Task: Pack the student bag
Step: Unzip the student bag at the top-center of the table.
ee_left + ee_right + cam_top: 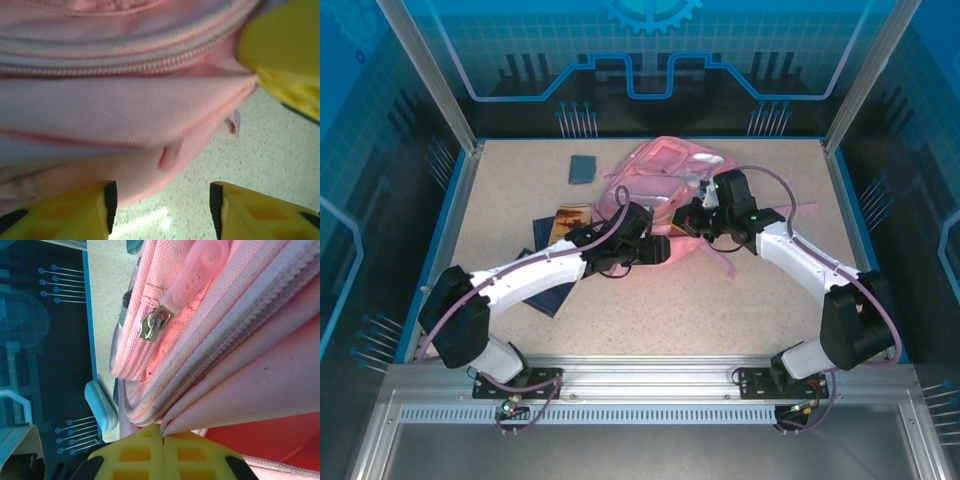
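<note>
Toward the far middle of the table [510, 180] lies the bag [665, 165], flat on its back. Its long axis seems to run from the far edge toward the arms, rounded end farthest away and a pink strap trailing off to the right. How far the near end reaches is hidden by both wrists.

From above, the left gripper [658, 250] sits at the bag's near edge and the right gripper [695, 222] just beyond it, on the bag's right side. Left of the bag, a grey-blue case [582, 168] lies near the far edge. A brown book [572, 218] lies just beside the bag, and a dark notebook [548, 295] is partly under the left arm. All three rest on the table, outside the bag. Whether anything lies inside it cannot be told.

The left wrist view adds that the left gripper [162, 210] is released. Its jaws stand apart with speckled table between them, and the bag's [125, 110] lower fold reaches the left fingertip [107, 200]. A zip line runs across the pink cloth above.

The right wrist view adds that the right gripper [162, 452] is clenched on a fold of the bag [250, 370], its yellow fingers pressed together where the fabric edge meets them. A metal zip pull [154, 324] with a pink tab [200, 270] hangs on a pocket, and the case [100, 405] is seen beyond the bag.
</note>
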You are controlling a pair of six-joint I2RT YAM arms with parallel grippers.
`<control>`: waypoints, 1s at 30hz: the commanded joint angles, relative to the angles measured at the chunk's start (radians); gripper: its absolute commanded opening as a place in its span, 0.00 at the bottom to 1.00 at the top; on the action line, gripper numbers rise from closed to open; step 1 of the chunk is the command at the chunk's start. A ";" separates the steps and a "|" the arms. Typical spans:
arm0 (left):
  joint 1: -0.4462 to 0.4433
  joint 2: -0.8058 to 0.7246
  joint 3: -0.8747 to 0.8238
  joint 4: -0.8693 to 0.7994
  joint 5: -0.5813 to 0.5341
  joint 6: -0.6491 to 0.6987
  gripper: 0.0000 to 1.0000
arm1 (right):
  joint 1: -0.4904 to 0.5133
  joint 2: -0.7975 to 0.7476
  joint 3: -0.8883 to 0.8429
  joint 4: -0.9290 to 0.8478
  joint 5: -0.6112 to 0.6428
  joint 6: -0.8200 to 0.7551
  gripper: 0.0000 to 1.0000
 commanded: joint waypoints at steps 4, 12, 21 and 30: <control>-0.008 0.044 0.003 0.061 -0.095 -0.065 0.44 | 0.031 0.003 0.060 0.101 -0.085 0.027 0.00; -0.022 0.060 -0.028 0.097 -0.150 -0.061 0.35 | 0.041 0.029 0.056 0.165 -0.134 0.087 0.00; -0.039 0.096 0.008 0.050 -0.248 -0.050 0.29 | 0.055 0.040 0.045 0.199 -0.147 0.135 0.00; -0.043 0.066 -0.008 0.060 -0.259 -0.019 0.02 | 0.050 0.010 0.052 0.078 -0.041 0.061 0.00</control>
